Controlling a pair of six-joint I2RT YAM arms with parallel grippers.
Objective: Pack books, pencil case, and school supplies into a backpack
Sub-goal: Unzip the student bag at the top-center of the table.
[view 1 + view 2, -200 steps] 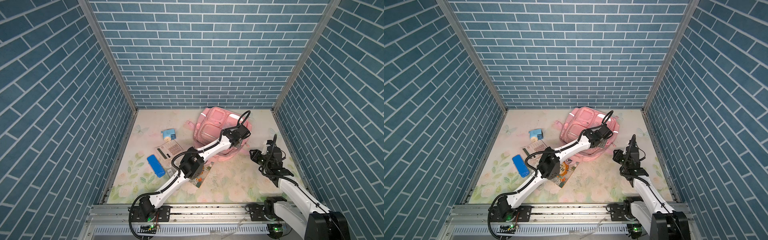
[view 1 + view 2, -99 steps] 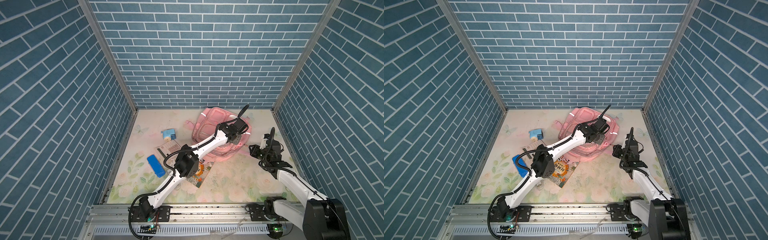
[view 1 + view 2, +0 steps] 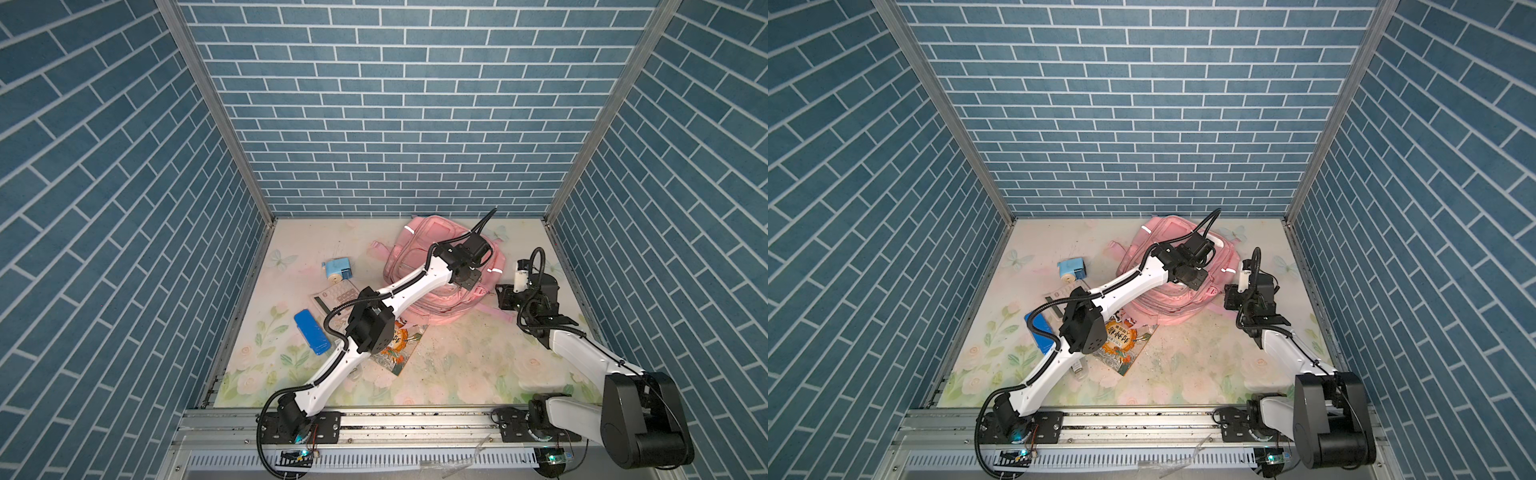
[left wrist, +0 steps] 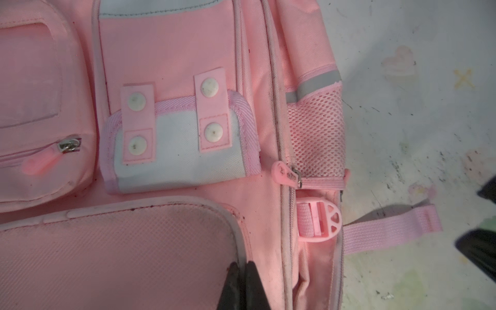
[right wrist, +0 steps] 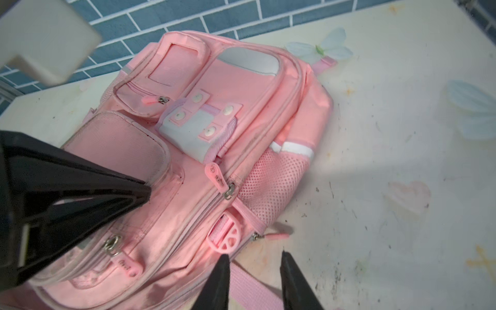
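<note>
My left gripper is pinched shut and empty. Its tips sit on or just over the big front pocket of the backpack, I'd judge to steady the bag where it lies near the far edge of the tabletop. My right gripper stands narrowly parted over the strap, close to the main zip pull, probably to open it. The mesh side pocket is empty. The book, sharpener, calculator and blue pencil case all lie unpacked toward the left edge.
</note>
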